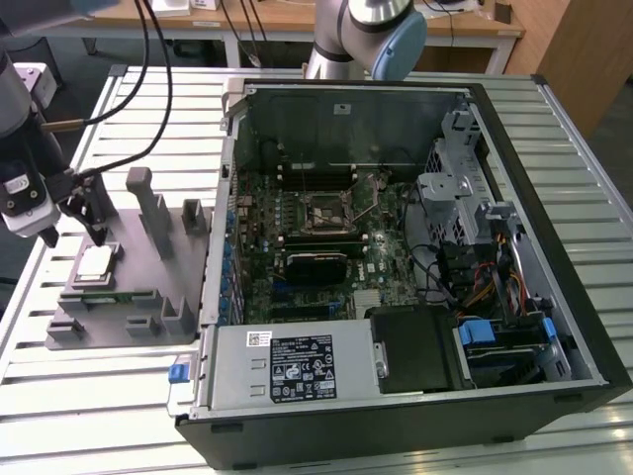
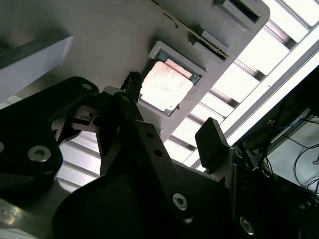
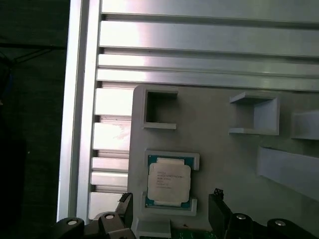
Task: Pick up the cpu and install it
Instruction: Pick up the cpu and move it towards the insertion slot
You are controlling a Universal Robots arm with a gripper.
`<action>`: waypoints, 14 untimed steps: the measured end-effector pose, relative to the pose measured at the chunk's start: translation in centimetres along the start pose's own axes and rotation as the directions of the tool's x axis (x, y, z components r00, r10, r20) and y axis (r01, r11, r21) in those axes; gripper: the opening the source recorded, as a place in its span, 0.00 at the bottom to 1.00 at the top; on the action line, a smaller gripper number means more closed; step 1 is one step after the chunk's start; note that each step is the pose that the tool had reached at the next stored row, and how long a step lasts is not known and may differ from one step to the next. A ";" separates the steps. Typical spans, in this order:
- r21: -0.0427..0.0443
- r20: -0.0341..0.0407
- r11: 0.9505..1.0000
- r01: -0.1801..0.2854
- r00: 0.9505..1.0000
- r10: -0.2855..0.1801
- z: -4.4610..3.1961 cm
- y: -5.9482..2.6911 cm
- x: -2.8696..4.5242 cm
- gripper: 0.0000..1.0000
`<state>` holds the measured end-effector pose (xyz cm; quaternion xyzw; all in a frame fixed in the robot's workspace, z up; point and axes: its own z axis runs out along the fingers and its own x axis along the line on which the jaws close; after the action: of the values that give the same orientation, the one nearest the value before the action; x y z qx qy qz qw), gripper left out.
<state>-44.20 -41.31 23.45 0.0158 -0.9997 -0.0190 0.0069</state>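
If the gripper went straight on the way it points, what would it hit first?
Probably the cpu, seated in a pocket of the gray fixture: the open gripper points at it, fingers straddling it. Fingertips might touch the pocket rim first; depth is unclear.

This is a robotics lab or test workshop — the furnishings are all rig. An open desktop computer case (image 1: pixel 356 119) lies on its side on a slatted aluminium-profile table (image 1: pixel 119 396). A grey moulded parts fixture (image 1: pixel 148 287) sits beside the case on the exterior view's left. The robot arm's base (image 1: pixel 341 40) stands at the far edge, and its gripper (image 1: pixel 96 237) hangs over the fixture. Black cables (image 1: pixel 148 59) trail above — wooden desks (image 1: pixel 297 20) line the far side.
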 end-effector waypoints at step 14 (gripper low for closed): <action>0.000 0.000 1.000 -0.014 1.000 0.014 1.77 0.02 -0.04 0.70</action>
<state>-44.20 -41.22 21.68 0.0087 -0.9998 -0.0190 0.0070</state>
